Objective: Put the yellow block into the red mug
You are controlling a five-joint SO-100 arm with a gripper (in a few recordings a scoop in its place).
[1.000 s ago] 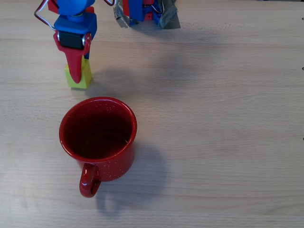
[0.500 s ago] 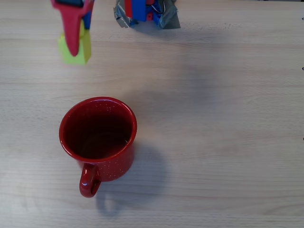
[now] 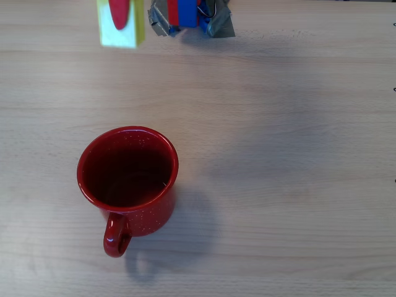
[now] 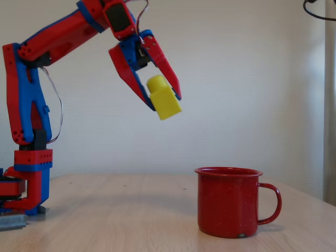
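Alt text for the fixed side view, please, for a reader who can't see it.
A red-and-blue robot arm holds a yellow block in its gripper, high above a wooden table. A red mug stands upright to the right, handle pointing right.

Arm [image 4: 31, 94] is red w/ blue joints; base sits at the table's left end in the fixed view, at the far edge in the overhead view. Lower link stands near upright, upper link [image 4: 63, 31] rises to the right, then the wrist bends down. Gripper [image 4: 160, 100] hangs high above the table, fingers pointing down and right, clamped on the yellow block [image 4: 164, 102] (tilted, stud up-left). One red finger [image 4: 168, 73] lies along the block's right side, the other along its left. In the overhead view a red fingertip [image 3: 119, 12] overlaps the block at the top edge.
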